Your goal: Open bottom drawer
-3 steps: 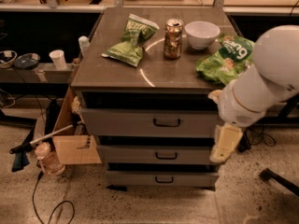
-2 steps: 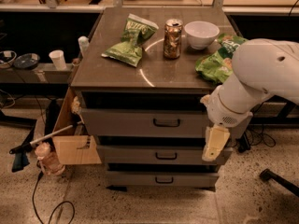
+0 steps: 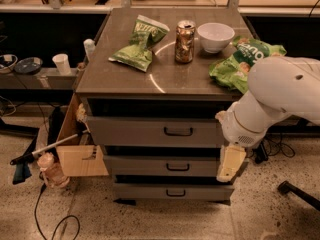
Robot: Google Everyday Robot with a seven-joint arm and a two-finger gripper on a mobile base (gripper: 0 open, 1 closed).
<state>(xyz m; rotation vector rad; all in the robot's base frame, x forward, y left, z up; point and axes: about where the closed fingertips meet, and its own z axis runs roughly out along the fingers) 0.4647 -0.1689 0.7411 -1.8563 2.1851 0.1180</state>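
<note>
The bottom drawer [image 3: 145,191], lower centre, apparently sits shut, its handle [image 3: 175,193] ungrasped. The gripper [image 3: 231,163] hangs at centre right; it is spread wide.

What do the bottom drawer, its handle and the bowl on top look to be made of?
Bottom drawer: probably painted sheet metal, with a flat matte grey front. Its handle: a thin black loop, metal or plastic, cannot tell. Bowl: likely ceramic or plastic, smooth white, slightly glossy. The cream-coloured gripper hangs at the right end of the middle drawer.
</note>
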